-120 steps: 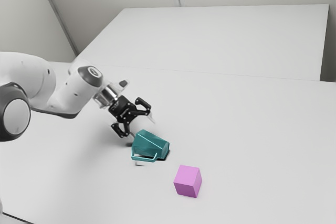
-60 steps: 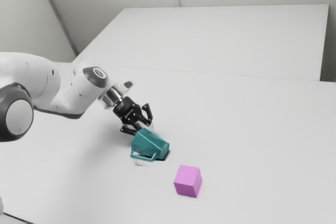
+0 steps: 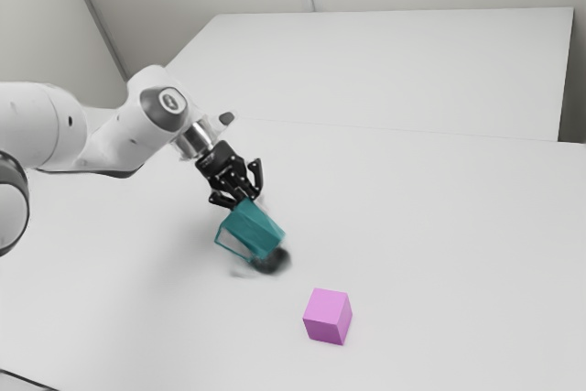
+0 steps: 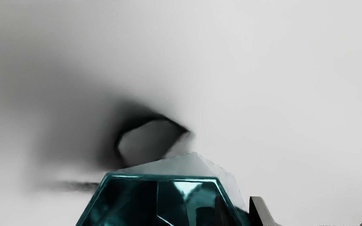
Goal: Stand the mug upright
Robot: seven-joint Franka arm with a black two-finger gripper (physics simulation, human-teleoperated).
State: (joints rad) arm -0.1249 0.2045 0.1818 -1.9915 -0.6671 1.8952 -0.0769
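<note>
In the exterior view the gripper [image 3: 244, 199] is pinching the tilted mug [image 3: 253, 230], a pink cube [image 3: 328, 316] sitting apart; the wrist view is revealing the mug's hollow inside [image 4: 130, 201].

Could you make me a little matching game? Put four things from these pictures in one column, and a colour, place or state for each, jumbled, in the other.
Things:
1. Mug
2. Cube
3. Gripper
4. Dark shadow

Descriptions:
A. Pink, resting on the table
B. Cast on the table, under the mug
C. Teal and tilted
D. Black, at the end of the white arm

Right pairs: 1-C, 2-A, 3-D, 4-B
</note>
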